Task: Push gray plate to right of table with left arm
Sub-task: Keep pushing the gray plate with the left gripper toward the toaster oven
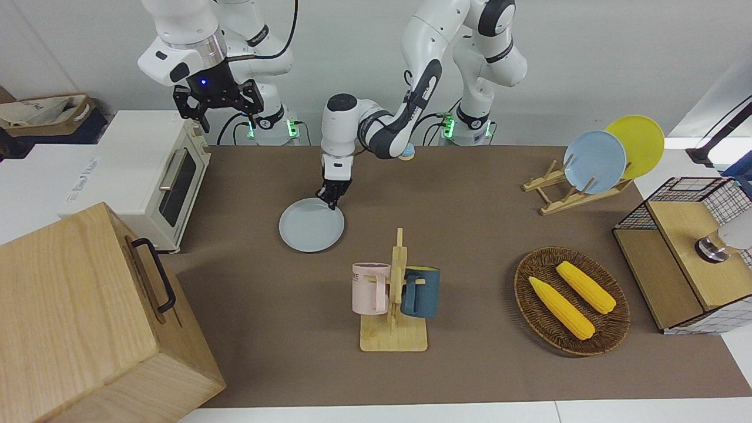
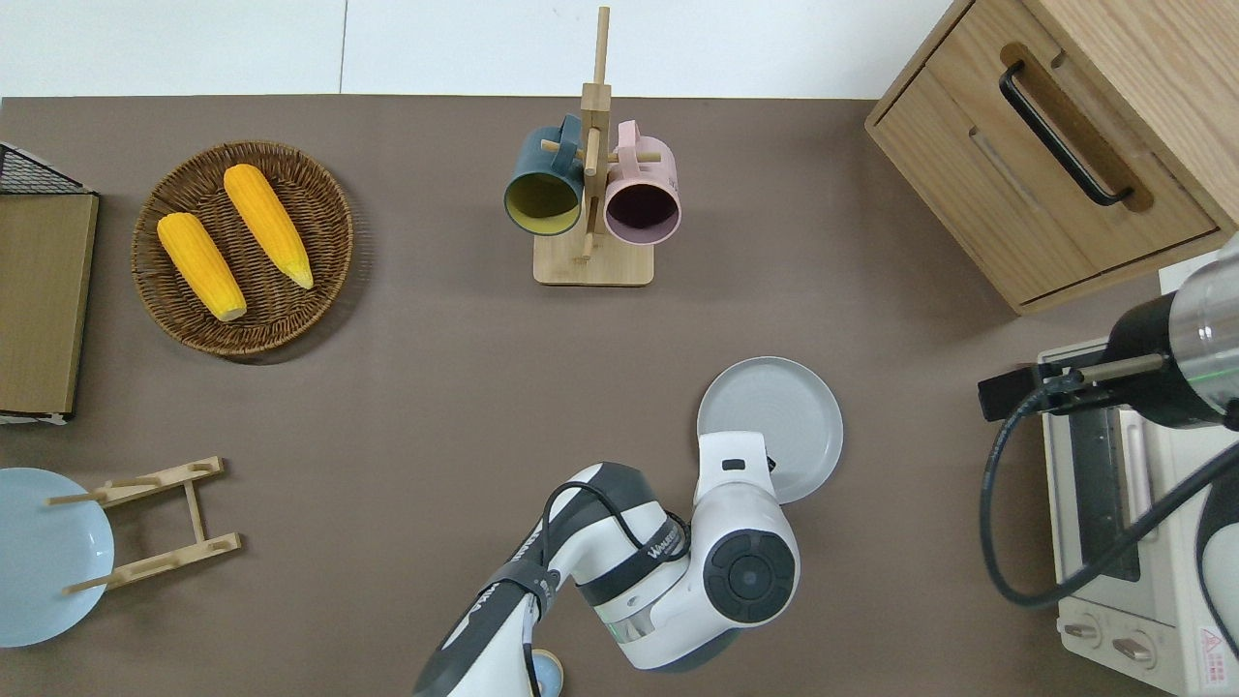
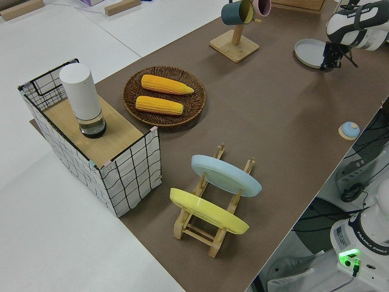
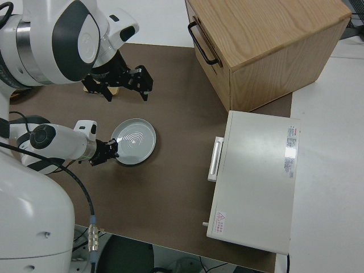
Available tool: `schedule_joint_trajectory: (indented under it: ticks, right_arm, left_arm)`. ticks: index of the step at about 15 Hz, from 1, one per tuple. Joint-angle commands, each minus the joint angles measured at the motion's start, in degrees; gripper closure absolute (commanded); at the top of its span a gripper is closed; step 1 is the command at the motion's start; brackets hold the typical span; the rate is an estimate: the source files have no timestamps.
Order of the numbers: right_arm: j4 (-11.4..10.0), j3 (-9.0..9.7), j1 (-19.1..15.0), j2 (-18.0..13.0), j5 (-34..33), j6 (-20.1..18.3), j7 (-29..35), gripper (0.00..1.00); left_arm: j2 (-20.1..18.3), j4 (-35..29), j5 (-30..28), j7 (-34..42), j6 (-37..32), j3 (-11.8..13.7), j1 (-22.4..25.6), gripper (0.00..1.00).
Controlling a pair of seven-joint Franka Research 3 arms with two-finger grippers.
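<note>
At the plate's near rim, the left gripper [image 1: 332,197] sits low on the gray plate [image 1: 311,225], its fingers closed. That plate lies on the table [image 1: 470,247] toward the right arm's end, the toaster oven [image 1: 154,176] beside it. Right arm's parked.

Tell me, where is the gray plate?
The gray plate lies flat on the table, between the mug rack and the toaster oven, at the left pincer.
</note>
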Motion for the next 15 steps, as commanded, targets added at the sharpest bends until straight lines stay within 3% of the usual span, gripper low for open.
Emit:
schedule_joint_trajectory:
  ticks: [1,11,15]
  right_arm:
    - [0.45,0.77,-1.15,-0.17,0.59,-0.82,0.05,0.017]
    - [0.45,0.77,-1.15,-0.17,0.59,-0.82,0.14,0.017]
    - [0.45,0.77,-1.15,-0.17,0.59,-0.82,0.14,0.017]
  left_arm:
    - [4.82,2.14,1.59,-2.92,-1.06,0.49,-3.72,1.0]
    - [9.48,8.03,3.79,-6.52,-1.33,0.93,-6.71,1.0]
    - [9.93,10.84,3.79,-6.52,-5.01,0.93,-6.72,1.0]
